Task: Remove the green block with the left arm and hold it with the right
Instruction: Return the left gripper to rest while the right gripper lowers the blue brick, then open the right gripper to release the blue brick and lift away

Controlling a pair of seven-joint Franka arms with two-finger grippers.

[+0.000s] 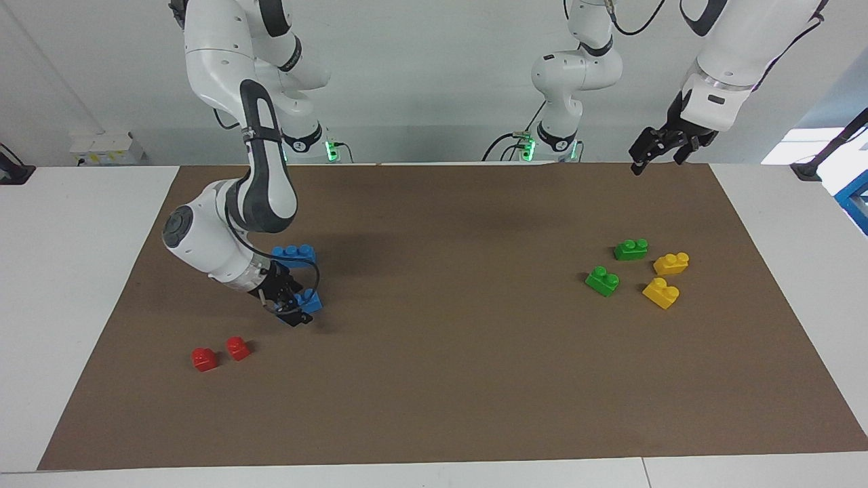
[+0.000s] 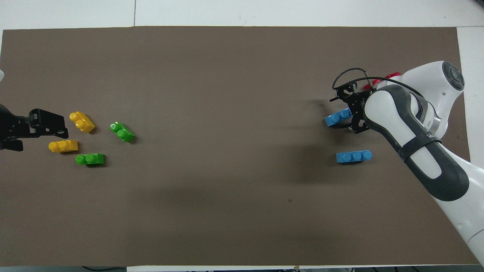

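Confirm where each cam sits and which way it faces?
Facing view: high across the table, looking at the robots; both arms show, right end effector at a blue brick, left end effector raised.
Overhead view: above the middle of the table, looking almost straight down; only forearms and end effectors show.
Shared, half a turn apart: brown mat, green blocks, yellow bricks.

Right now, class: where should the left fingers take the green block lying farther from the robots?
Grip the green block across its two flat long sides, coming straight down from above with the left gripper. Its studs point up, and bare mat surrounds it.
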